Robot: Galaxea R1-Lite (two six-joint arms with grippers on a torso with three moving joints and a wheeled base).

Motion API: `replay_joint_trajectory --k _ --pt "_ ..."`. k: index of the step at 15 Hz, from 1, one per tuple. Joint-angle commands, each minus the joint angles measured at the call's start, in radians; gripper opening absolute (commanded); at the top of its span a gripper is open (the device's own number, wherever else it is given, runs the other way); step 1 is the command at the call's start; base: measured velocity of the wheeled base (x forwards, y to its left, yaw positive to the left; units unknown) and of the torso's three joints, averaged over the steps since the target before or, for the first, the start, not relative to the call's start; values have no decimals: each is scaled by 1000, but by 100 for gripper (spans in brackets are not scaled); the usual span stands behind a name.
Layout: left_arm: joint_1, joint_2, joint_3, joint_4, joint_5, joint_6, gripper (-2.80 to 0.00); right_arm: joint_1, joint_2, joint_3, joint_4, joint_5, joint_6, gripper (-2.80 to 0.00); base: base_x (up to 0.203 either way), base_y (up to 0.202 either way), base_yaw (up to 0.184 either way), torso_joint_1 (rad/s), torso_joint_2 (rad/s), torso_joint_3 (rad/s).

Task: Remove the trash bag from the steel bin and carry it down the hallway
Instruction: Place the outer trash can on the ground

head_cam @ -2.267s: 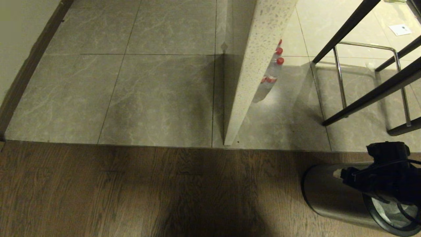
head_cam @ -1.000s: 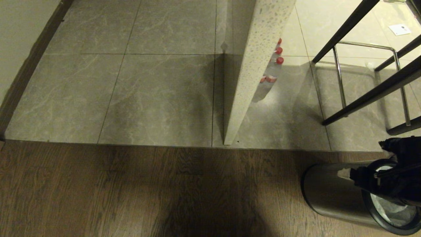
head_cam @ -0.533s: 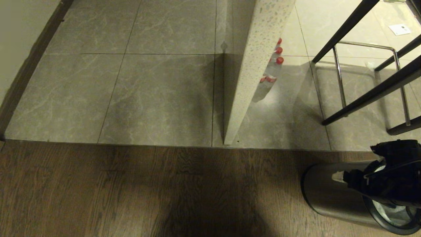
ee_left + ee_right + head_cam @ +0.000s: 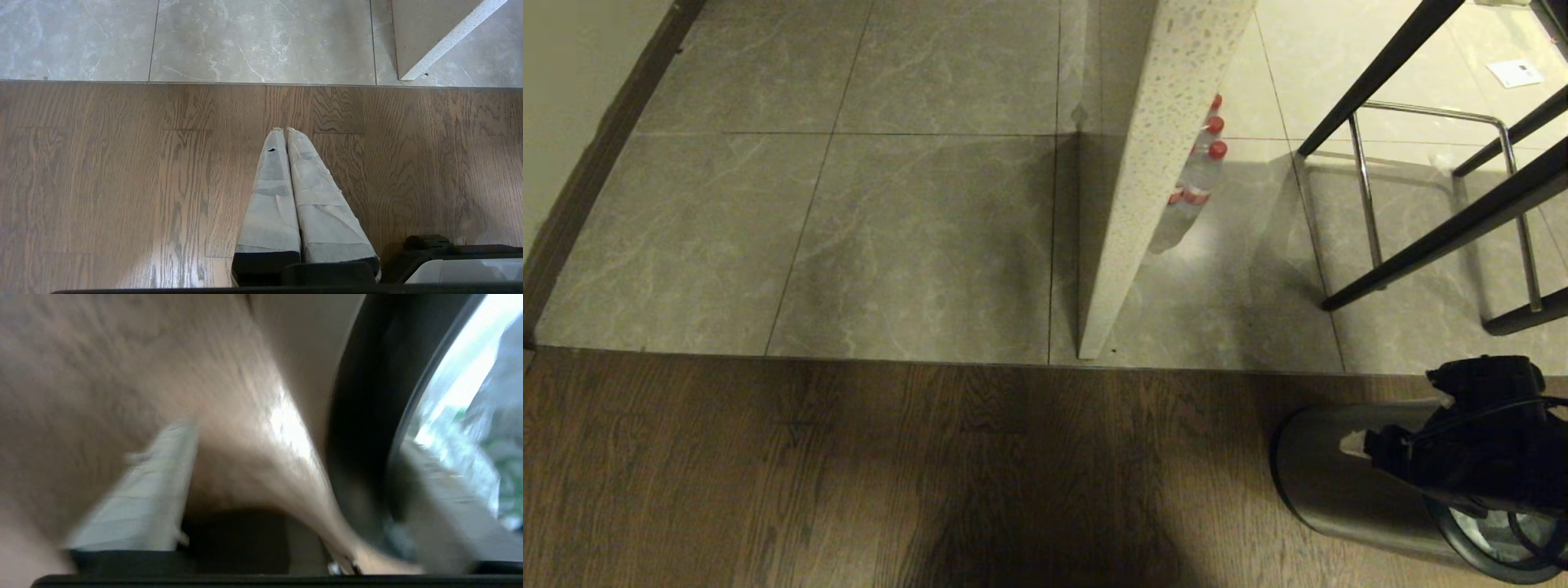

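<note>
The steel bin (image 4: 1347, 482) stands on the dark wood floor (image 4: 849, 482) at the robot's right, with the whitish trash bag (image 4: 461, 416) inside it, and the right gripper (image 4: 294, 490) straddles the black rim, its fingers spread wide, one outside the wall and one over the bag. Beyond it on the grey tiles (image 4: 915, 237) rise a speckled stone partition (image 4: 1143, 180), red-capped bottles (image 4: 1201, 171) and black stool legs (image 4: 1437, 237). The left gripper (image 4: 286, 132) hangs over the planks, fingers pressed together

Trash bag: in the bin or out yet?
In. Trash bag shows inside the steel bin rim; right gripper open, straddling the rim.
</note>
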Motion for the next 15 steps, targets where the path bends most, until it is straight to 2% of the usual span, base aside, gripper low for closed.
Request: replay_joint_trajectory --k 1,8,10,15 --pt "0 -2 2 0 1 0 -280 0 41 -3 -22 -1 3 -280 0 0 0 0 0 0" --pt "0 -2 2 0 1 0 -280 0 18 6 -20 -11 -3 -280 0 0 0 0 0 0" --pt "0 -2 2 0 1 0 -280 0 -35 10 -19 -55 -3 -280 0 0 0 0 0 0" --pt "0 -2 1 0 1 0 -280 0 -75 14 -10 -64 -1 -280 0 0 0 0 0 0"
